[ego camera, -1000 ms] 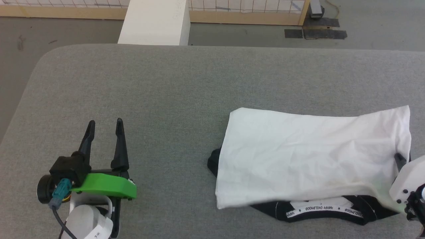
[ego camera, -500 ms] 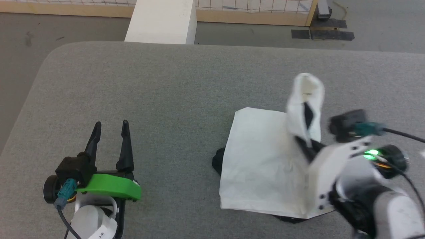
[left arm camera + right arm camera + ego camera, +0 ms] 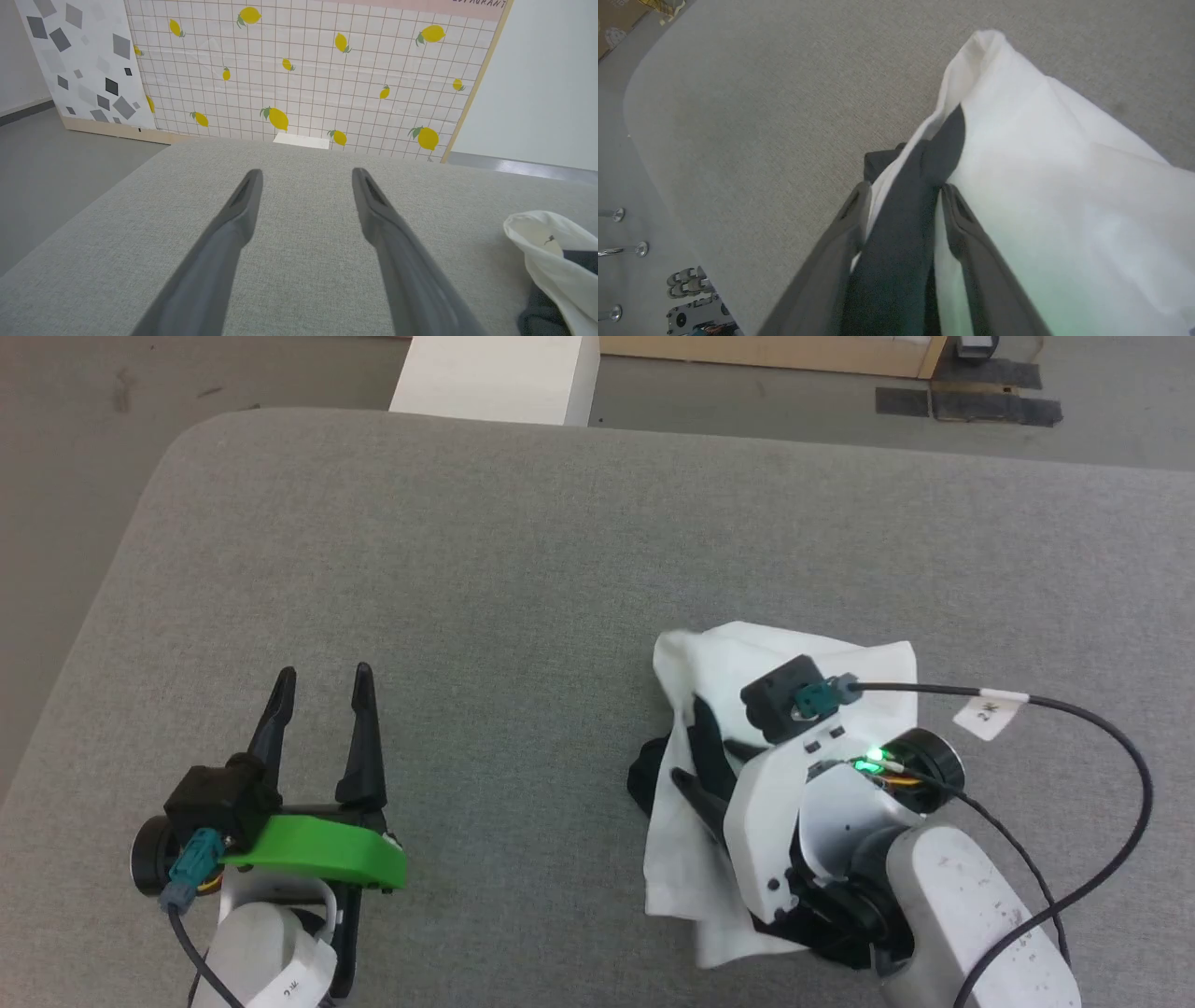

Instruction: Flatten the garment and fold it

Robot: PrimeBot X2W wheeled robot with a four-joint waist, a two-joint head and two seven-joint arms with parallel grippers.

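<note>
Directly beneath right claw (image 3: 689, 739): bunched garment (image 3: 868, 663) on table (image 3: 467, 569).

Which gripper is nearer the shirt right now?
Right. The right gripper is on the shirt, its fingers parted with dark cloth between them. The left gripper is open over the table, well apart on the shirt's left.

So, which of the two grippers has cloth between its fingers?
The right gripper, over the garment: dark and white cloth lies between its parted fingers. The left gripper stands open over the grey table, apart from the garment.
</note>
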